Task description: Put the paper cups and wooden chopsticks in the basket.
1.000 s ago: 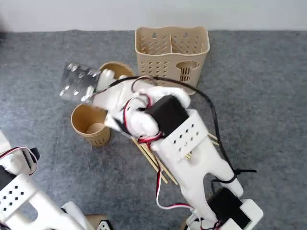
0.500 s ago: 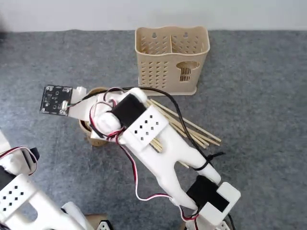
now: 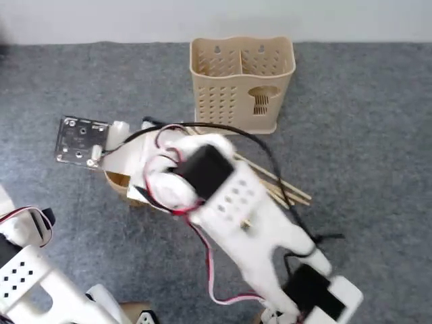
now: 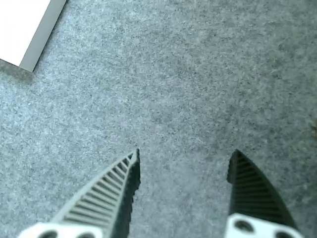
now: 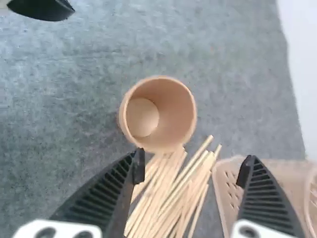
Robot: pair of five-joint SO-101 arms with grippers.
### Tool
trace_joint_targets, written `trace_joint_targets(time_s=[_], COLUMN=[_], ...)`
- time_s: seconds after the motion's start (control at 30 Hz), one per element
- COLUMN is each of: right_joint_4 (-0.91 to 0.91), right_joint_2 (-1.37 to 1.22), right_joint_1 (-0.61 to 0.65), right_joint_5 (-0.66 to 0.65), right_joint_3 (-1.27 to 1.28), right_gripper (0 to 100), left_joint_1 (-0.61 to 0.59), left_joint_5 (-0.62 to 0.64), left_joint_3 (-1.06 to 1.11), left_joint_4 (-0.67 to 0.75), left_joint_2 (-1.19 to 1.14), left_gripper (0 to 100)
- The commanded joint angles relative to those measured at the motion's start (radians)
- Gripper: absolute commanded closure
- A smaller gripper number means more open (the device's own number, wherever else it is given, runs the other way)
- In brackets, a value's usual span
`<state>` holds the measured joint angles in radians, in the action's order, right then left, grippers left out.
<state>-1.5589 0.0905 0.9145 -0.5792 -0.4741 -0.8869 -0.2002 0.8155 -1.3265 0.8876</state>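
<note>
Shows the right claw (image 5: 193, 156) spread wide and gripping nothing, poised over a paper cup (image 5: 157, 113) and a bundle of wooden chopsticks (image 5: 173, 193). Places the cup upright on grey carpet (image 4: 173, 74), mouth open, with the chopstick ends right at its rim. Puts the chopsticks flat on the carpet between cup and basket (image 3: 241, 81), outside it. Finds the left claw (image 4: 185, 152) open too, gripping nothing, above plain carpet.
</note>
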Motion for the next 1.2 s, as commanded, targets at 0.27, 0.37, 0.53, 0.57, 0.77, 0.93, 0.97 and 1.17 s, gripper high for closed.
trace_joint_targets(time_s=[0.27,0.37,0.53,0.57,0.77,0.93,0.97,1.17], right_joint_4=[-0.236,-0.236,-0.234,-0.234,-0.197,-0.085,-0.067,-0.028], right_joint_2=[0.16,0.171,0.216,0.232,0.38,0.522,0.55,0.659], right_joint_1=[-0.328,-0.427,-0.553,-0.575,-0.725,-0.842,-0.855,-0.894], right_joint_5=[0.233,0.322,0.379,0.382,0.388,0.381,0.381,0.381], right_joint_3=[0.028,0.107,0.262,0.295,0.531,0.753,0.789,0.925], right_gripper=[68.9,68.9,68.9,68.9,68.9,68.9,68.9,68.9], left_joint_1=[0.117,0.213,0.341,0.362,0.528,0.575,0.575,0.575], left_joint_5=[0.0,0.014,0.087,0.095,0.141,0.178,0.178,0.175], left_joint_3=[-0.064,-0.114,-0.263,-0.291,-0.371,-0.423,-0.452,-0.607], left_joint_4=[0.029,0.008,-0.051,-0.06,-0.078,-0.063,-0.063,-0.069], left_joint_2=[0.009,0.006,0.005,0.005,-0.043,-0.278,-0.333,-0.644], left_gripper=[72,72,72,72,72,72,72,72])
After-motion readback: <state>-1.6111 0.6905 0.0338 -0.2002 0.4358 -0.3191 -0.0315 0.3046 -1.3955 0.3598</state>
